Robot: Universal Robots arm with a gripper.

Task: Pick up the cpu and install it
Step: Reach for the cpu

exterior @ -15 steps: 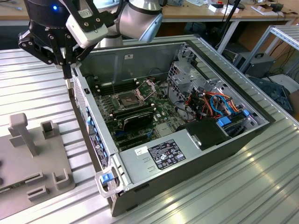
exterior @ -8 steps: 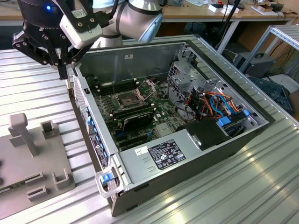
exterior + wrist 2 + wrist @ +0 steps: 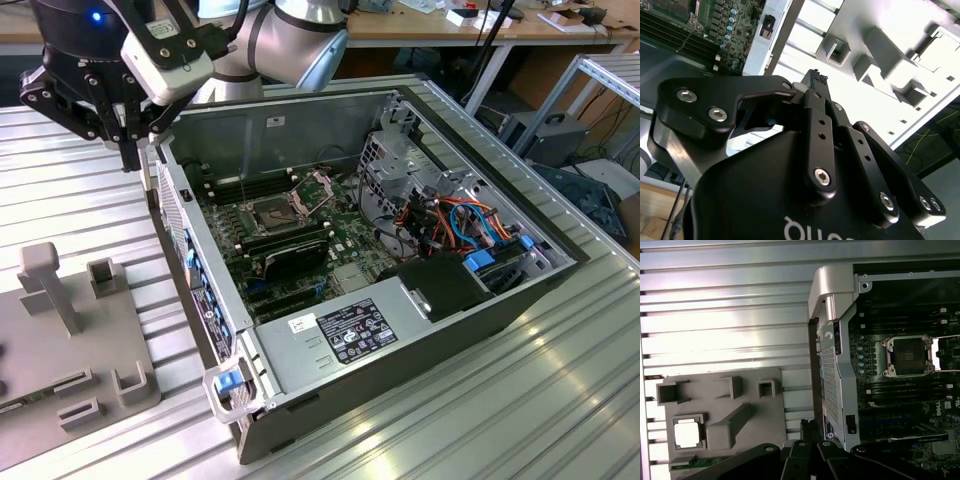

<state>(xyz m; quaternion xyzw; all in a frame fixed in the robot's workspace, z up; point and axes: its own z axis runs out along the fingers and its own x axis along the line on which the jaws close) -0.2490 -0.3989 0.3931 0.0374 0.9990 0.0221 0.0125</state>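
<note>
Pickup stage, by the look of it, with nothing gripped yet. Tool [image 3: 130,158] poised over the desk [image 3: 450,420] just outside the computer case [image 3: 290,125], closed right up with nothing in its hold (clearest in the second wrist view). Cpu [image 3: 688,432] lying face up in a pocket of the grey holder [image 3: 767,415], outside the case and well apart from its wall. Socket [image 3: 907,356] inside the case, frame swung open, seemingly vacant. Thin chip sunk in its pocket: probably little edge to catch. White label [image 3: 352,332] on a box inside the case, print not legible.

cpu [image 3: 688,433] in holder plate [image 3: 695,402] recess; holder plate beside computer case [image 3: 290,125]; socket [image 3: 272,212] inside case
</note>
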